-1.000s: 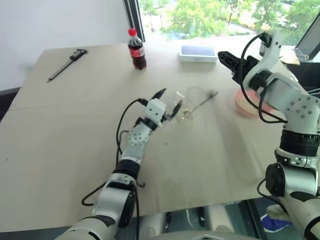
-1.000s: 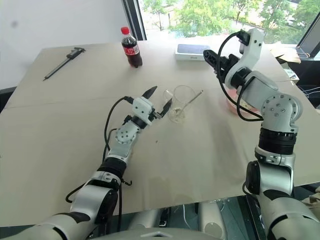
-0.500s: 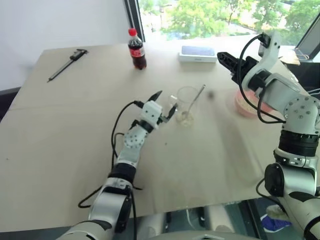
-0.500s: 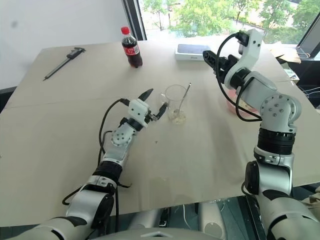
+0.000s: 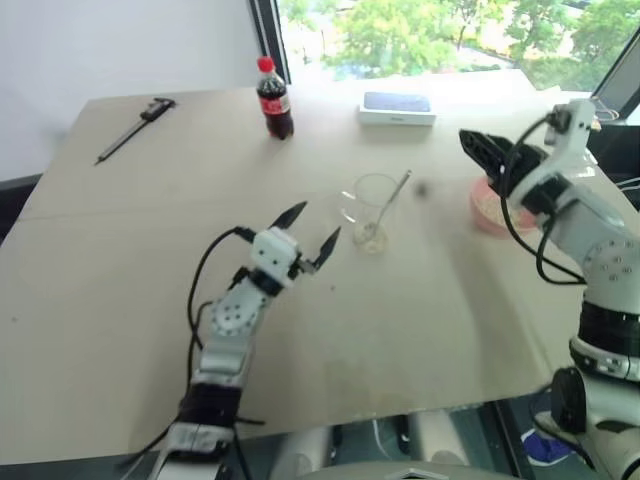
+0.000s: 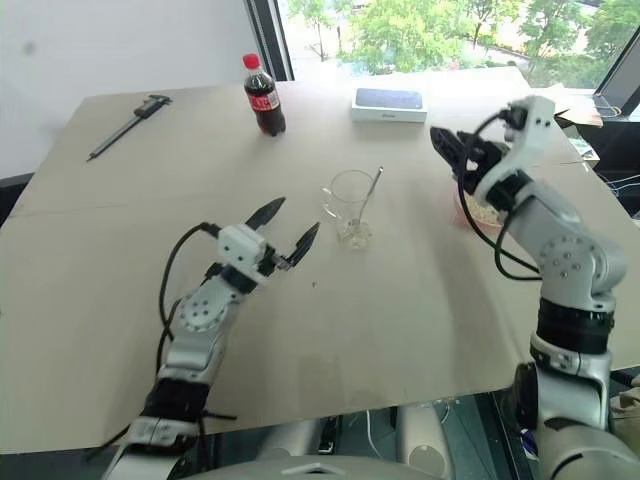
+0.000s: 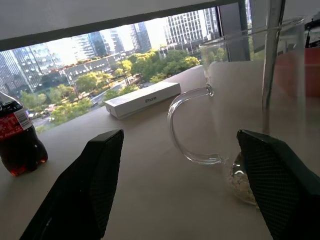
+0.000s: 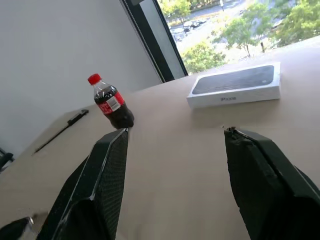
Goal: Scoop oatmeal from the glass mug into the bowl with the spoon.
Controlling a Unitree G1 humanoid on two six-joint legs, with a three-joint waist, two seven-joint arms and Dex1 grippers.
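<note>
Beside the mug (image 5: 370,212), my left (image 5: 306,230) gripper has backed off empty, fingers spread; spoon (image 5: 391,197) left standing inside, scooping seemingly done.

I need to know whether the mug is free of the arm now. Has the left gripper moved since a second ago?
Yes. The left gripper has pulled back from the glass mug, toward the near table edge. It was right beside the glass; now bare table separates them, fingers open.

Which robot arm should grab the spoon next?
Probably the right. The spoon stands in the glass mug, its handle leaning toward the right tool, which is open and empty beside the bowl. The left tool, also open, faces the mug's handle, handy for steadying it.
</note>
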